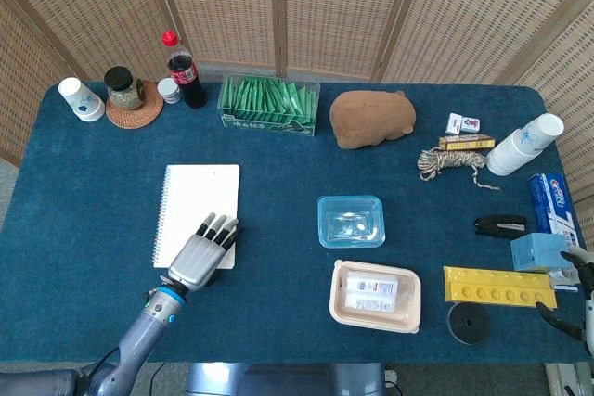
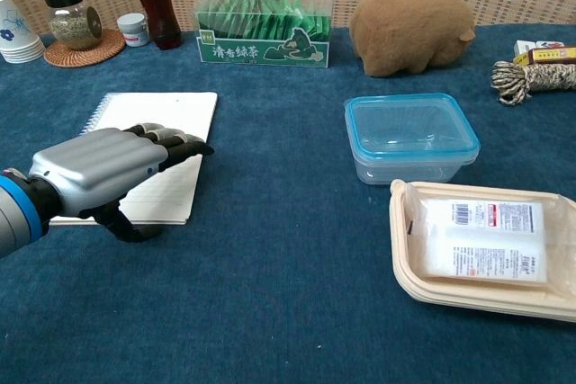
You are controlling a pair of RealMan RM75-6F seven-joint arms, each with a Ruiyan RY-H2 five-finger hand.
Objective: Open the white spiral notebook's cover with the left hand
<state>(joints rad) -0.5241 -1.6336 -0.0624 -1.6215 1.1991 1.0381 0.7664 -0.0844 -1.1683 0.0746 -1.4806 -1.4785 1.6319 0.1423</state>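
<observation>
The white spiral notebook (image 1: 199,203) (image 2: 162,123) lies flat on the blue table with a lined page showing, its spiral along the left edge. My left hand (image 1: 202,254) (image 2: 108,168) lies palm down over the notebook's near right corner, fingers stretched out flat and pointing toward the far right, thumb hanging below. It holds nothing. Whether the fingertips touch the page I cannot tell. Only a sliver of my right hand (image 1: 577,296) shows at the head view's right edge, dark fingers apart, near a yellow tray (image 1: 499,287).
A clear blue-rimmed container (image 1: 351,221) (image 2: 411,135) and a beige tray with a packet (image 1: 375,296) (image 2: 486,245) sit right of the notebook. Further back stand a green tea box (image 1: 268,106), cola bottle (image 1: 186,70), jar (image 1: 122,87), cups (image 1: 81,99) and a brown plush (image 1: 371,119).
</observation>
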